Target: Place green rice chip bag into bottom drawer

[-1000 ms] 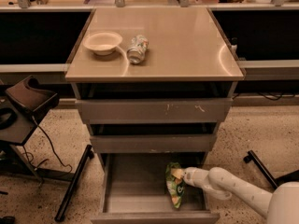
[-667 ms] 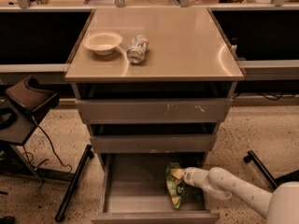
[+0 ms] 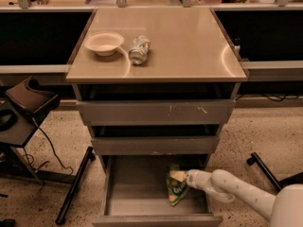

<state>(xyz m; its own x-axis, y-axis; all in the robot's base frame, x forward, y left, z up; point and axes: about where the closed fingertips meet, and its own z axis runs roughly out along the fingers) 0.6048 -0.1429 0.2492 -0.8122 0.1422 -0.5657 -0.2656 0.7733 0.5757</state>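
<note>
Reaching into one open bottom drawer [image 3: 137,189], one hand [image 3: 186,178] touching one green rice chip bag [image 3: 176,191] (grip cannot be told)

The bag [image 3: 176,189] is found in the right part of the pulled-out bottom drawer [image 3: 137,193], below two other drawers [image 3: 156,111], and the pincer [image 3: 188,178] is placed at the bag's right edge inside it. On the surface [image 3: 189,46] above, a bowl [image 3: 104,43] is set at the left, with a can [image 3: 139,49] laid just to its right.
</note>
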